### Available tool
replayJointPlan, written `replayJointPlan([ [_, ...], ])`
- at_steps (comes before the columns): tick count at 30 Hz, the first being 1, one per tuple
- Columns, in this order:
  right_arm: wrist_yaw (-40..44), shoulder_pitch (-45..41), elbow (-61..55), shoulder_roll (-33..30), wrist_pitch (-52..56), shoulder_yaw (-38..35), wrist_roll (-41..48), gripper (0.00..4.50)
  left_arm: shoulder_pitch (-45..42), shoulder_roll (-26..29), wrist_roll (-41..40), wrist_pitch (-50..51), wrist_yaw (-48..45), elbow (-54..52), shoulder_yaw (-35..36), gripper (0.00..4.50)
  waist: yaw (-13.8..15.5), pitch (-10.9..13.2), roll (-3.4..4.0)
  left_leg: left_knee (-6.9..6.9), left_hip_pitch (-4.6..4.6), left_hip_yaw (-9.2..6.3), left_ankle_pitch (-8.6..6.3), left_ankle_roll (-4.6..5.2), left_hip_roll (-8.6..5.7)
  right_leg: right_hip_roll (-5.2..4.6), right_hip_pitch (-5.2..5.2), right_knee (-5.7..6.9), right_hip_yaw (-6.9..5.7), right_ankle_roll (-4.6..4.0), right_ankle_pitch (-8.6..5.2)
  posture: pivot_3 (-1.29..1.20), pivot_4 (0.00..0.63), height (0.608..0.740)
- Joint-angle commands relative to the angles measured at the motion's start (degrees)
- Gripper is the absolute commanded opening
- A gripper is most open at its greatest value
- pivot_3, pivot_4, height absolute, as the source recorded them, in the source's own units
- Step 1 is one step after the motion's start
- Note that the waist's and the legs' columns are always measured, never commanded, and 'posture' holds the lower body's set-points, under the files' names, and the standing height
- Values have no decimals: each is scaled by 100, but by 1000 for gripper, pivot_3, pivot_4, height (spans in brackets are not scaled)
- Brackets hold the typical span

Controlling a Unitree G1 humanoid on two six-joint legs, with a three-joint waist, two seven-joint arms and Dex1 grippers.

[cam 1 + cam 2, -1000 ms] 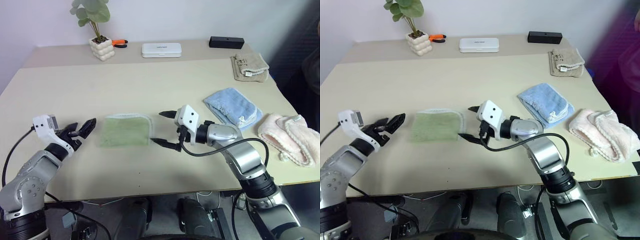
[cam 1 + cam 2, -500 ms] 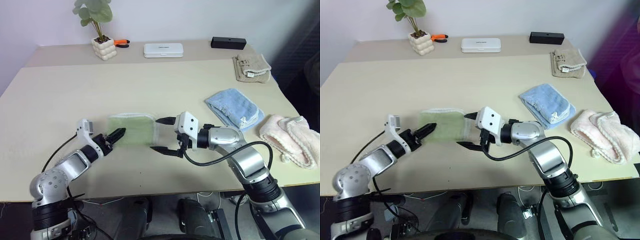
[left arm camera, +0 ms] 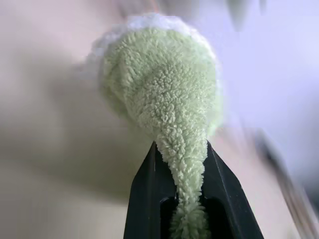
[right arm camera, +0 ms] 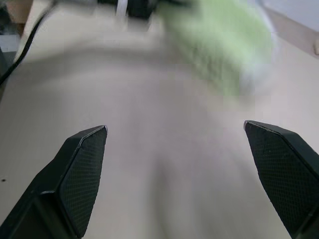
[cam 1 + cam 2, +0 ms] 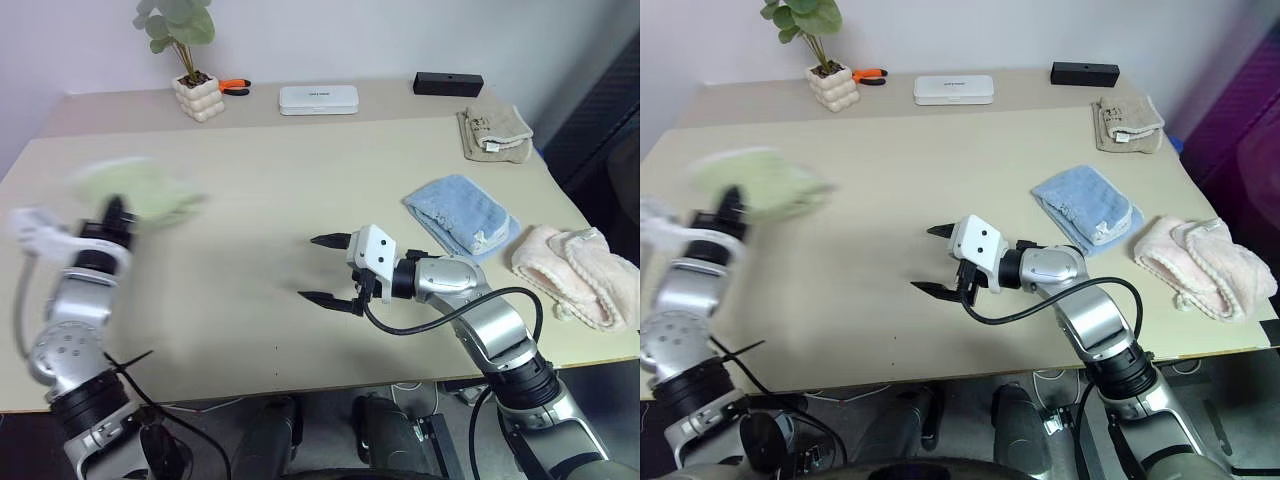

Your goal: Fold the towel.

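The towel (image 3: 164,99) is light green terry with a pale edge. It is pinched at one end between the two black fingers of the left gripper (image 3: 187,199), which is clamped tight on the cloth. The rest of the towel bunches out beyond the fingertips. In the head views the towel is lifted off the table (image 5: 300,180) at about the 9 o'clock side of the scene. The right gripper (image 5: 322,268) sits near table centre, its two fingers spread wide and holding nothing, pointing toward 9 o'clock. A potted plant (image 5: 190,60), a white case (image 5: 318,98) and a black box (image 5: 448,83) line the 12 o'clock edge. A beige towel (image 5: 493,130), a blue towel (image 5: 462,215) and a pink towel (image 5: 575,275) lie between 1 and 3 o'clock.
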Motion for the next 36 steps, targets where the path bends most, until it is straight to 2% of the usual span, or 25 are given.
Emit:
replayJointPlan([
  [1,59,-161,-42,64,-201,21,22,4500,293,-156,215,-829,764,-16,780,84,48,0,-7,0,0,0,-1,-1,0,0,0,0,0,0,0,0,150,740],
  [7,180,-283,250,116,-450,72,-33,4500,989,-698,-284,-1227,1409,86,1333,84,166,-8,-51,13,2,-5,-8,8,-8,4,13,-4,-5,0,0,0,150,740],
  [11,273,-314,392,81,-568,69,-70,4500,1251,-831,-760,-1489,1622,-133,1593,1516,173,-12,-76,23,3,-26,-7,4,-6,3,23,-5,-14,-2,-1,0,150,740],
  [12,290,-314,410,75,-587,62,-72,4500,1304,-814,-814,-1528,1644,-169,1592,2191,169,-12,-77,23,5,-26,-8,4,-6,3,32,-7,-14,-2,-2,0,150,740],
  [13,302,-315,421,74,-600,59,-74,4500,1350,-783,-847,-1560,1651,-190,1576,2533,167,-12,-76,22,6,-25,-8,4,-6,2,34,-7,-14,-3,-2,0,150,740],
  [16,356,-331,452,44,-615,36,-71,4500,1540,-530,-863,-1647,1665,-322,1590,4063,162,-12,-76,20,8,-25,-8,4,-5,4,33,-6,-14,-3,-2,0,150,740],
  [19,407,-364,500,-12,-611,-44,-48,4500,1825,-152,-619,-1713,1505,-553,1548,4063,148,-12,-78,19,9,-23,-8,4,-1,6,32,-6,-14,-4,-3,0,150,740],
  [21,385,-433,564,-29,-523,-197,34,4500,2128,320,-207,-1659,1190,-787,1377,4063,149,-11,-79,18,9,-21,-8,4,0,6,32,-7,-14,-10,-6,0,150,740],
  [23,293,-541,693,-20,-403,-387,109,4500,2497,909,346,-1517,597,-1032,940,4063,162,-10,-77,16,9,-19,-8,4,0,10,29,-6,-13,-24,-13,0,150,740],
  [26,-112,-613,946,-5,-243,-717,26,4500,2908,1637,1191,-1338,-428,-1520,-277,4063,208,-8,-64,14,11,-18,-15,-8,-1,12,30,-13,-13,-30,-17,0,150,740],
  [29,-528,-506,1228,-82,-239,-939,-197,4500,2826,1890,1573,-1202,-1136,-2027,-1555,4063,260,-17,-23,8,18,-16,-19,-7,-9,6,41,-53,-13,-35,-13,0,150,740],
  [31,-674,-357,1269,-136,-104,-1195,-89,4500,2810,2172,2299,-1277,-1615,-2195,-2445,4063,230,-19,-29,2,16,-7,-23,1,-8,7,43,-67,-10,-36,-10,0,150,740],
  [33,-708,-250,1251,-172,45,-1429,79,4500,2755,2261,2745,-1340,-1862,-2239,-2954,4063,160,-15,-22,-9,10,-5,-18,16,-7,6,42,-63,-8,-31,-6,0,150,740],
  [36,-711,6,1147,-339,314,-1843,308,4500,2465,2007,2765,-1342,-2087,-2018,-3260,4063,122,-10,-13,-32,8,5,-19,15,4,6,21,-59,1,-13,4,0,150,740],
])
